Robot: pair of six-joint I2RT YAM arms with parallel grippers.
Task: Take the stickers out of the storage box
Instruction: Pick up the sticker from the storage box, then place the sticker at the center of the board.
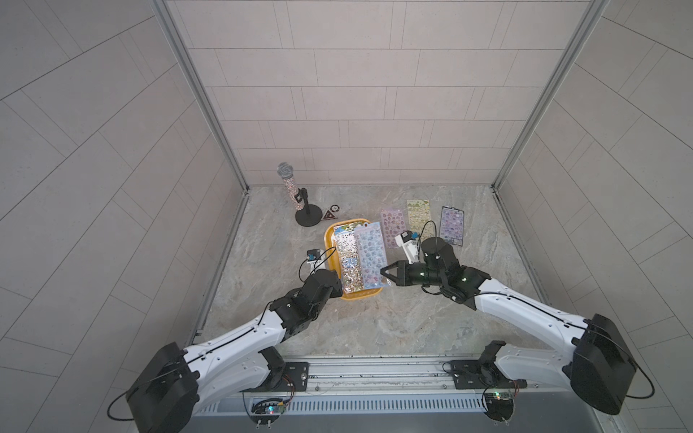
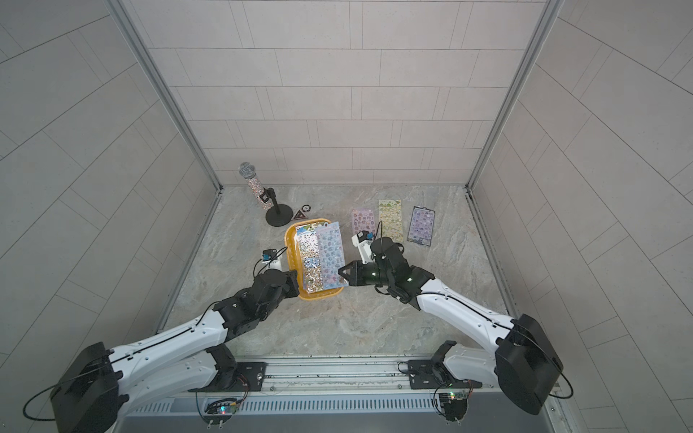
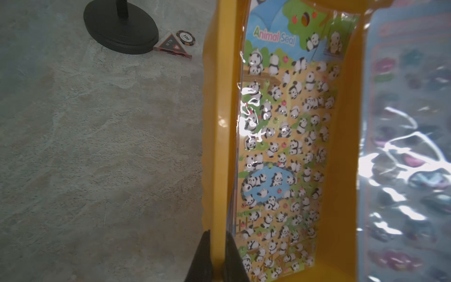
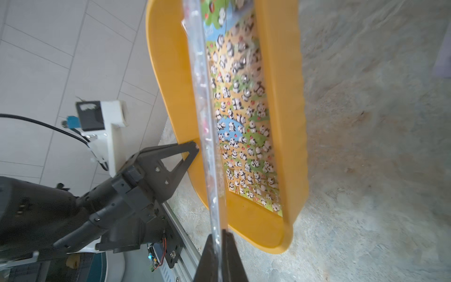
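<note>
Stickers (image 1: 349, 262) in storage box (image 3: 219, 122): lower sheets hidden beneath panda sheet (image 3: 280, 146)

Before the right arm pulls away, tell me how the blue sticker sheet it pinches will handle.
Probably floppy: the blue sticker sheet is thin edge-on and held at one end by the right pincer. Likely slippery: its glossy wrap glares.

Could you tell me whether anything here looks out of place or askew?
One blue sticker sheet is not flat: it tilts up over the storage box, its edge pinched in the right tool. Nothing looks spilled or damaged.
</note>
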